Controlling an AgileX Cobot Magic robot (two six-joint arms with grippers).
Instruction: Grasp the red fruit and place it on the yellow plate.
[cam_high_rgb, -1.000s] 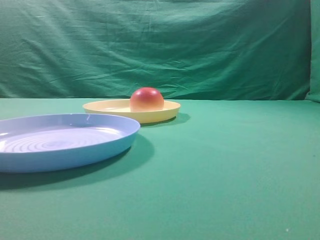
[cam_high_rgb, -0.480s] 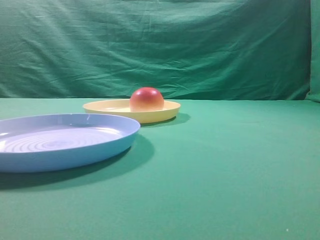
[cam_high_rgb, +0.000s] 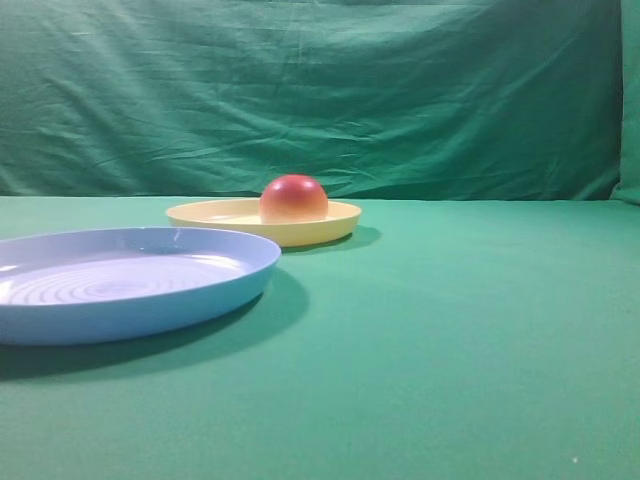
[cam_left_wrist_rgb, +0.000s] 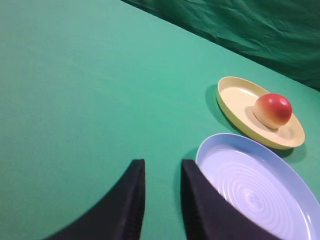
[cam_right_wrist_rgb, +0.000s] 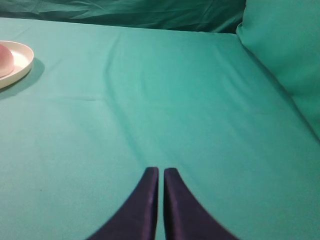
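The red fruit (cam_high_rgb: 294, 199) rests dome-up on the yellow plate (cam_high_rgb: 215, 213) at mid-distance, left of centre. The left wrist view shows the same fruit (cam_left_wrist_rgb: 272, 110) on the plate (cam_left_wrist_rgb: 235, 97), far from my left gripper (cam_left_wrist_rgb: 163, 169), whose dark fingers stand apart with only green cloth between them. My right gripper (cam_right_wrist_rgb: 161, 172) is shut on nothing over bare cloth. The plate's edge (cam_right_wrist_rgb: 24, 65) and a sliver of the fruit (cam_right_wrist_rgb: 4, 60) sit at that view's far left. Neither gripper appears in the exterior view.
A large light-blue plate (cam_high_rgb: 200, 290) with concentric rings lies in front of the yellow plate, close beside my left gripper's right finger in the wrist view, plate (cam_left_wrist_rgb: 300, 195). Green cloth covers the table and hangs as a backdrop (cam_high_rgb: 320, 90).
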